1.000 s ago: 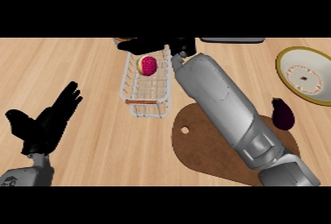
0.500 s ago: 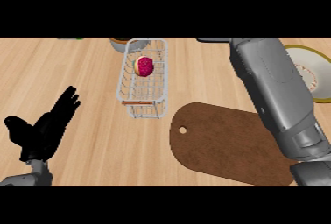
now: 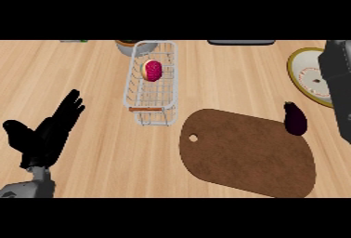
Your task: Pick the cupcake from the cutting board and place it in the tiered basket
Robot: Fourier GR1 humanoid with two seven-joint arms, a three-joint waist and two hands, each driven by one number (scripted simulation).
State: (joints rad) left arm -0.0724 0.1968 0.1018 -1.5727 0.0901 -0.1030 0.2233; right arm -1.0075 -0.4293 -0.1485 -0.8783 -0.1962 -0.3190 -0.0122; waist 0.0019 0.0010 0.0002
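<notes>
The wooden counter (image 3: 82, 69) fills the view, pale planks running front to back. At five o'clock lies the brown cutting board (image 3: 247, 151), its top bare, with a dark eggplant (image 3: 295, 119) resting at its upper right edge. At twelve o'clock stands the white wire tiered basket (image 3: 152, 95), and the cupcake (image 3: 152, 70), pink-topped, sits inside its upper part, lying on its side. So the placing step looks done, and the arm, in my judgement, has already cleared away from the basket. At three o'clock a plate (image 3: 310, 76) with a yellow-green rim shows, partly covered by the grey right forearm (image 3: 337, 79); the right hand itself is out of view. At eight o'clock the left hand (image 3: 44, 135) rests open, fingers straight and up. A small bowl (image 3: 126, 45) peeks behind the basket.
</notes>
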